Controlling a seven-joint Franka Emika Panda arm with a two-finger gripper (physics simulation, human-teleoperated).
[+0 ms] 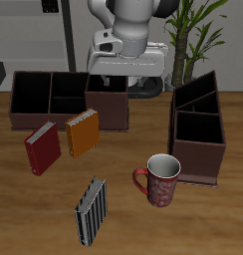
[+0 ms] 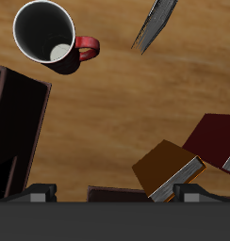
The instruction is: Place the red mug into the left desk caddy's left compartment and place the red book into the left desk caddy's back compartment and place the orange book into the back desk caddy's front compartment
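Nothing placed yet: red mug [image 1: 162,179], red book [image 1: 42,147] and orange book [image 1: 83,132] lie on the table [image 1: 24,219] before the back desk caddy [image 1: 69,98]. Tool [image 2: 114,196] state: cannot tell.

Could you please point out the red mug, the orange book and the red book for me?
red mug [image 1: 163,179], exterior view, on its speckled outer wall.
orange book [image 1: 83,133], exterior view, on the middle of its cover.
red book [image 1: 42,147], exterior view, on the middle of its cover.
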